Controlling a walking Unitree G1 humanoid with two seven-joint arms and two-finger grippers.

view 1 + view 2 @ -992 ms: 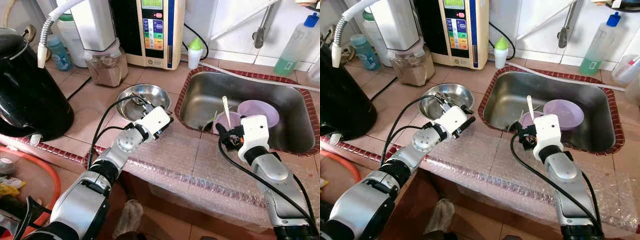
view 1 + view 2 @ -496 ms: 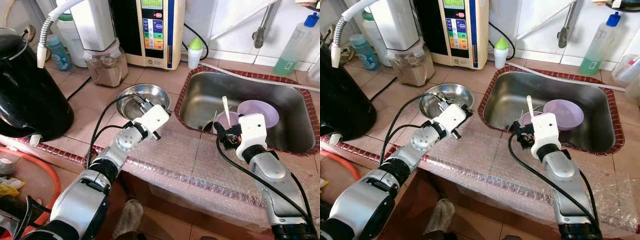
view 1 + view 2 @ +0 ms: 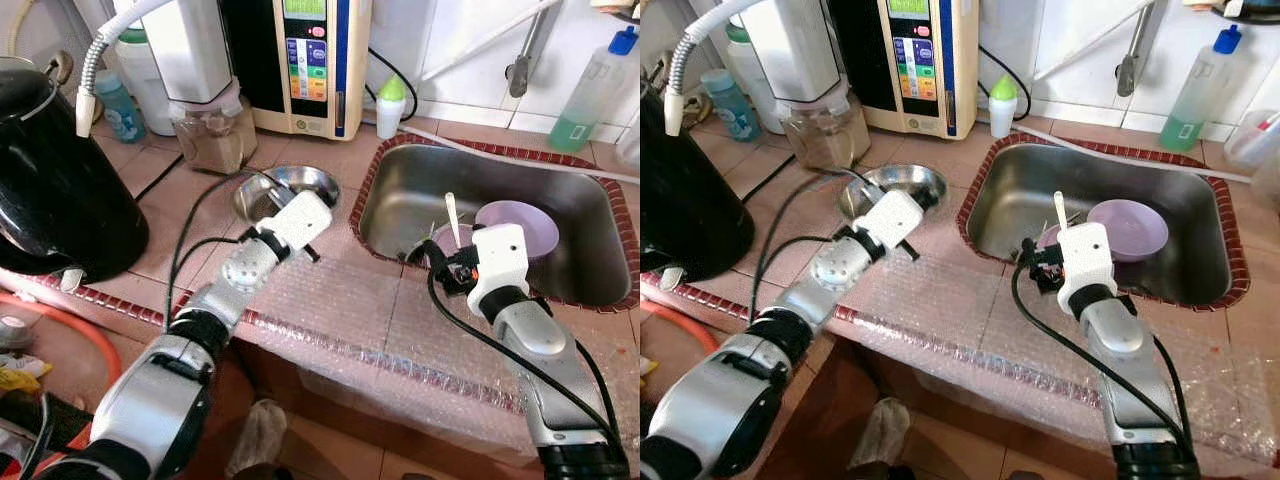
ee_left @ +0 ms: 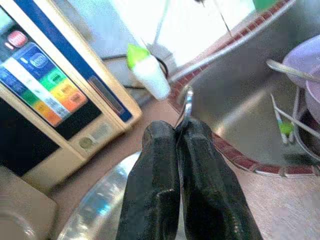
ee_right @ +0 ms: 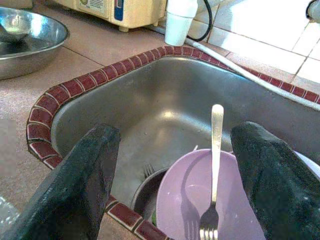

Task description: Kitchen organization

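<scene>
The left pincer (image 4: 184, 150) has its 2 black fingers (image 4: 155, 190) pressed together, pinching a thin metal handle (image 4: 186, 106) that sticks up between the tips. What is on the other end of the handle cannot be seen. This pincer is over the near edge of the steel bowl (image 3: 285, 186), which sits on the tiled desk (image 3: 190, 215) just left of the sink (image 3: 400, 195).

The right pincer (image 5: 172, 175) has its fingers spread wide. It hangs at the near edge of the sink, above a small purple bowl (image 5: 200, 200). A fork (image 5: 214, 165) stands in that bowl with its handle pointing up between the 2 fingers, not touching them. A bigger purple bowl (image 3: 525, 222) lies just behind it in the sink.

Bubble wrap (image 3: 350, 310) covers the front of the desk. At the back stand a white bottle with a green cap (image 3: 390, 105), a tall machine with coloured buttons (image 3: 310, 60) and a black kettle (image 3: 55, 180) far left.
</scene>
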